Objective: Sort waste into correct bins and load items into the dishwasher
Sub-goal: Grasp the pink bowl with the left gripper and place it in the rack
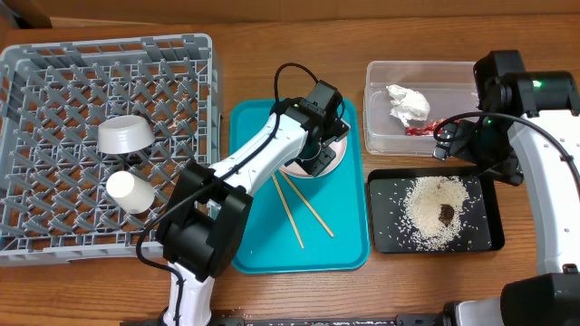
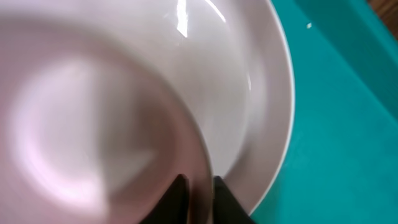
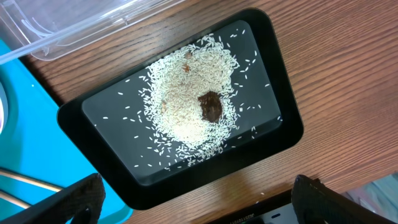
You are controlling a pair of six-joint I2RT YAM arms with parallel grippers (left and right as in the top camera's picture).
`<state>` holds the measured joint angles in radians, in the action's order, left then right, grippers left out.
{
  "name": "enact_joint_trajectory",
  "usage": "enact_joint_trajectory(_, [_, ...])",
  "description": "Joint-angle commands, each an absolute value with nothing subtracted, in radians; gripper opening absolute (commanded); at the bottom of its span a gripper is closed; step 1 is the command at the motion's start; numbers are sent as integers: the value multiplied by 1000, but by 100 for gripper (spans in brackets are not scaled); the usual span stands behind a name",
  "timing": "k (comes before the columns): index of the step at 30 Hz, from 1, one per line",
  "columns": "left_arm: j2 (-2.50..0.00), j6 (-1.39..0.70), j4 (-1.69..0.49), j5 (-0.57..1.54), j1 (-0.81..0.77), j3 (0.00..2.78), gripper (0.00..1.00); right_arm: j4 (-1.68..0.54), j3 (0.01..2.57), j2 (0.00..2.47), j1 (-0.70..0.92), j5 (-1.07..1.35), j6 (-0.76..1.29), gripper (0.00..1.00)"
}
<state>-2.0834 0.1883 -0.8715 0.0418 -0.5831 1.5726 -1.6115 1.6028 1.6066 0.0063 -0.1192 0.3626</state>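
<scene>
My left gripper (image 1: pixel 316 150) (image 2: pixel 198 190) is shut on the rim of the small pinkish bowl (image 2: pixel 93 124), which sits on the pale plate (image 2: pixel 261 93) (image 1: pixel 339 152) on the teal tray (image 1: pixel 258 136). Two chopsticks (image 1: pixel 300 209) lie on that tray. The grey bowl (image 1: pixel 124 134) and white cup (image 1: pixel 130 191) are in the grey dish rack (image 1: pixel 54 91). My right gripper (image 1: pixel 450 142) (image 3: pixel 198 198) is open and empty above the black tray (image 3: pixel 71 118), which holds rice (image 3: pixel 186 106) and a brown lump (image 3: pixel 211 107). The clear tub (image 1: pixel 376 127) holds the paper wad (image 1: pixel 408 101) and red wrapper (image 1: pixel 421 129).
The dish rack fills the left of the table. The teal tray (image 3: pixel 25 124) lies between the rack and the two bins. The black tray (image 1: pixel 485 243) is in front of the clear tub (image 3: pixel 74 25). Bare wood table (image 3: pixel 336 74) runs along the right and front edges.
</scene>
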Motion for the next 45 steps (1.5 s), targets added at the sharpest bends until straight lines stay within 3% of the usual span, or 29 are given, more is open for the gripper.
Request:
enact_joint_trajectory(1, [-2040, 147, -878, -11, -577, 1608, 4, -1607, 1618, 1584, 4, -130, 368, 97])
enact_joint_trajectory(7, [-1887, 77, -919, 68, -497, 1703, 4, -1611, 1618, 1584, 4, -130, 368, 97])
enact_joint_trajectory(13, [-1740, 96, -917, 565, -179, 1720, 4, -1611, 1618, 1584, 4, -130, 368, 97])
enact_joint_trajectory(17, [-1766, 165, -943, 929, 86, 1719, 4, -1611, 1618, 1584, 4, -130, 368, 97])
enact_joint_trajectory(22, [-1885, 187, -944, 1183, 282, 1718, 4, -1611, 1618, 1584, 4, -130, 368, 98])
enact_joint_trajectory(26, [-2001, 203, -941, 1328, 367, 1718, 4, -1611, 1618, 1584, 4, -130, 368, 97])
enact_joint_trajectory(34, [-2123, 229, -942, 1385, 501, 1718, 4, -1610, 1618, 1584, 4, -130, 368, 97])
enact_joint_trajectory(37, [-2136, 229, -957, 1380, 540, 1718, 20, -1610, 1618, 1584, 4, -130, 368, 97])
enact_joint_trajectory(40, [-2136, 248, -966, 1380, 564, 1718, 15, -1611, 1618, 1584, 4, -130, 368, 97])
enact_joint_trajectory(45, [-2135, 248, -1039, 1364, 598, 1718, 68, -1613, 1618, 1584, 4, -130, 368, 97])
